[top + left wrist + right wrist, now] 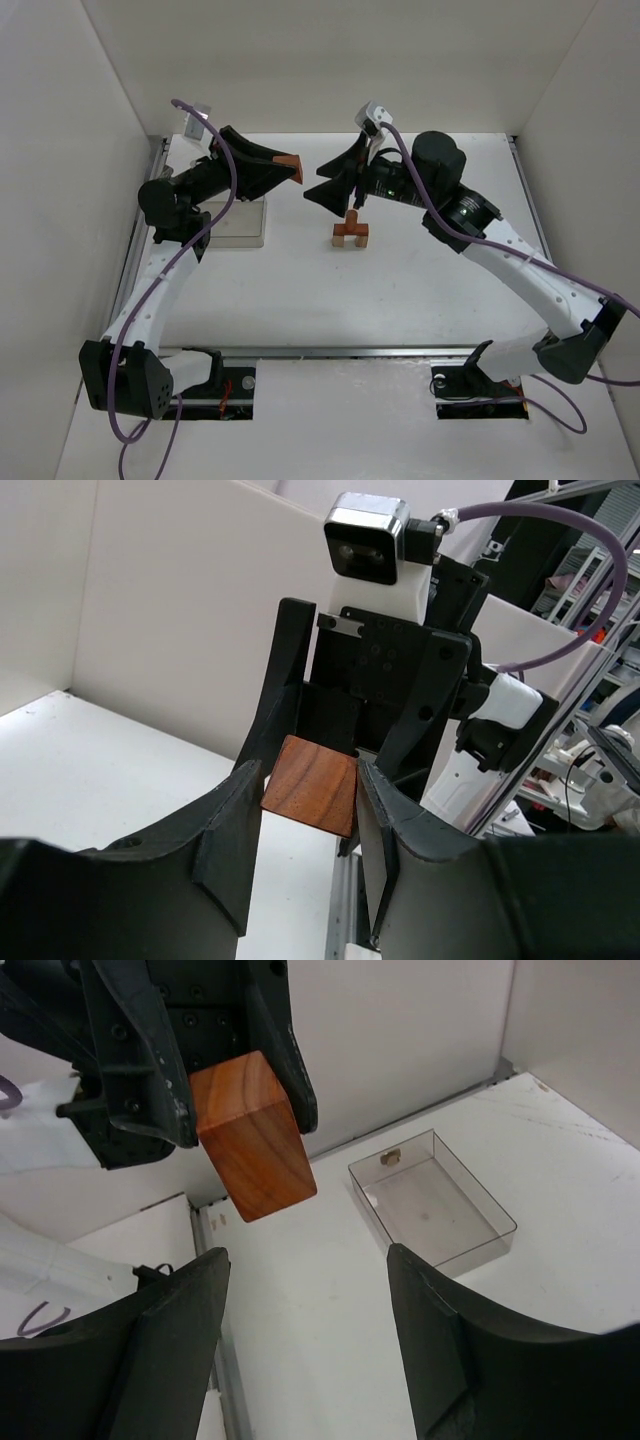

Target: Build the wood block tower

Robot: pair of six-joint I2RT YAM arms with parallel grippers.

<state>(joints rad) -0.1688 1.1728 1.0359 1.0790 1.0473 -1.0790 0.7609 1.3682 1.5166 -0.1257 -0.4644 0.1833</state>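
Observation:
My left gripper [293,170] is shut on a reddish-brown wood block [290,162] and holds it in the air at the back middle. In the left wrist view the block [312,785] sits clamped between both fingers. My right gripper [313,183] is open and empty, facing the left gripper a short way to the right of the block. In the right wrist view the block [252,1135] hangs above and ahead of the open right gripper [310,1290]. A low stack of reddish-brown and tan blocks [350,233] stands on the table under the right wrist.
A clear plastic box [235,222] lies on the table under the left arm. In the right wrist view the box [432,1200] is empty, with a brown mark on its wall. White walls enclose the table on the left, back and right.

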